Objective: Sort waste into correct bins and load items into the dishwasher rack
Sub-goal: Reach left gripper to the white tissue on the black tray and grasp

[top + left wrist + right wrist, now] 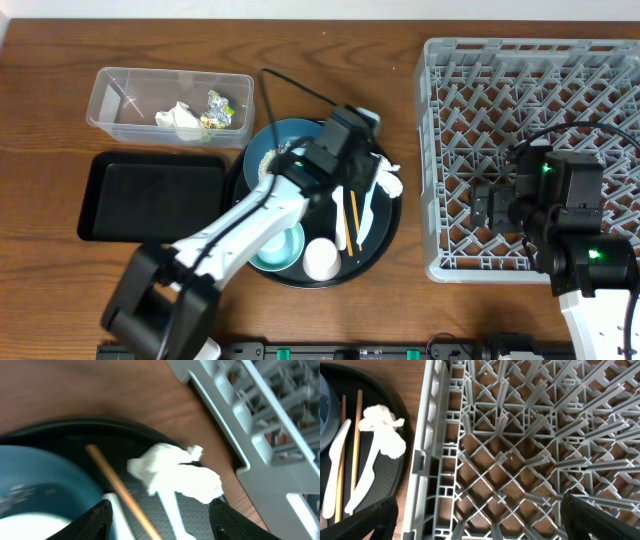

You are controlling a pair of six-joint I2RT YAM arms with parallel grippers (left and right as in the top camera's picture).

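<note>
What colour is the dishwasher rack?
The rack is plain light grey, with no pattern. It shows best in the right wrist view.

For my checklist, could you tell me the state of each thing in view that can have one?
Clear tub, holds white paper and a wrapper.
Black rectangular tray, empty.
Dishwasher rack, no items visible.
Blue bowl, rice grains inside.
Crumpled napkin, loose on the round tray.
Left pincer, open, by that napkin.
Right pincer, open over the rack.

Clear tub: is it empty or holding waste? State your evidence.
Holding waste: overhead, a crumpled white napkin and a colourful wrapper lie inside the clear tub.
</note>
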